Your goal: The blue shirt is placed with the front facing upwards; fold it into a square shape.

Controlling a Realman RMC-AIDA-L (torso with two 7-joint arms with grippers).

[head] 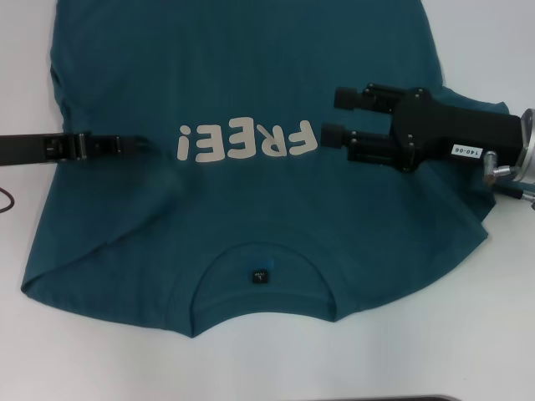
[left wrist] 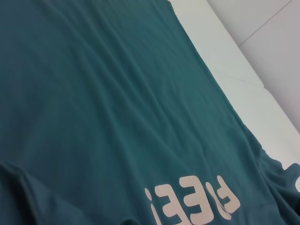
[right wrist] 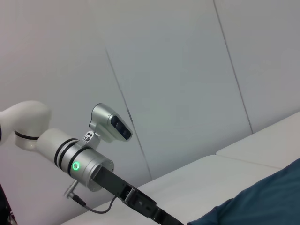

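I see the blue shirt spread flat on the white table, lettering up. My right gripper hovers beside the letters, fingers parted and empty — the left gripper lies edge-on at the shirt's left side, its fingers nearly closed.

**Count of Things in View**

There was one blue shirt, bearing one line of cream lettering and one small dark neck label. Two grippers were present: the left gripper and the right gripper. One white table lay beneath.
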